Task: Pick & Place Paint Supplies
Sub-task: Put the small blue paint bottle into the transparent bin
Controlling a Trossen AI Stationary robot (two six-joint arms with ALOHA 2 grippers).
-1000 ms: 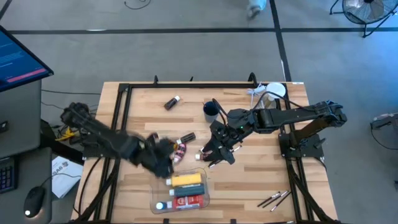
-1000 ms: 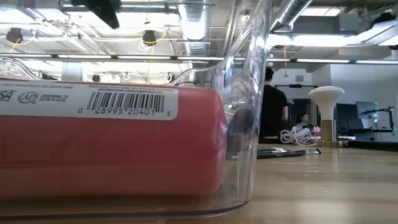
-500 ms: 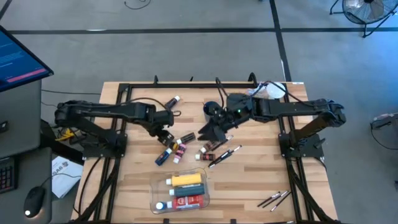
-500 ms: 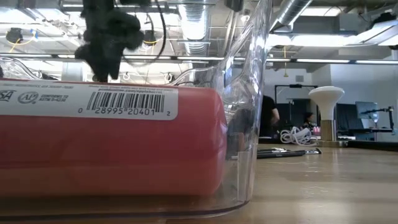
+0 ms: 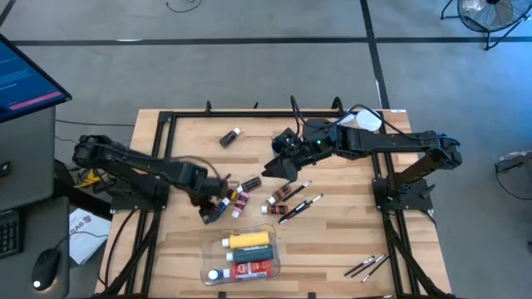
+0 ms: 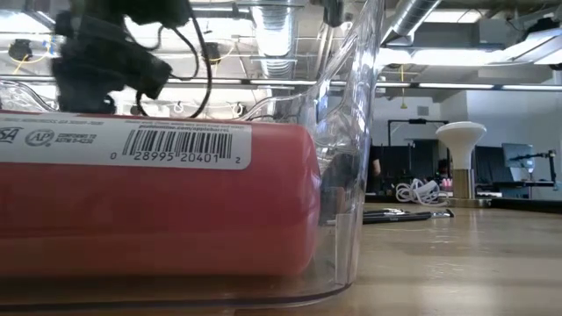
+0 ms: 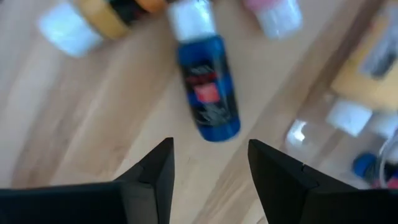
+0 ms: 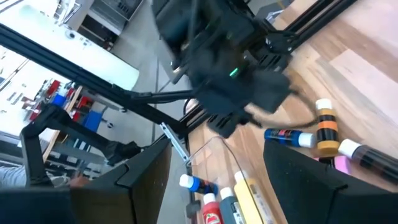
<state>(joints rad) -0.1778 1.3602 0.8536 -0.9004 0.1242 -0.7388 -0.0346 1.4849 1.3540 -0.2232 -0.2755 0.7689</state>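
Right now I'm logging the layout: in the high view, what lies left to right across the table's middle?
Left gripper → blue paint bottle → brown white-capped tube → thin dark-handled brush.

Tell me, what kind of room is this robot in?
Probably a robot lab or workshop: bare ceiling ducts, a concrete floor with a fan, and a computer screen beside the wooden table.

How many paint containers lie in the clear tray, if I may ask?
4: yellow bottle at the far side, green bottle next, red tube nearest the edge, small blue bottle left of it. None seems hidden.
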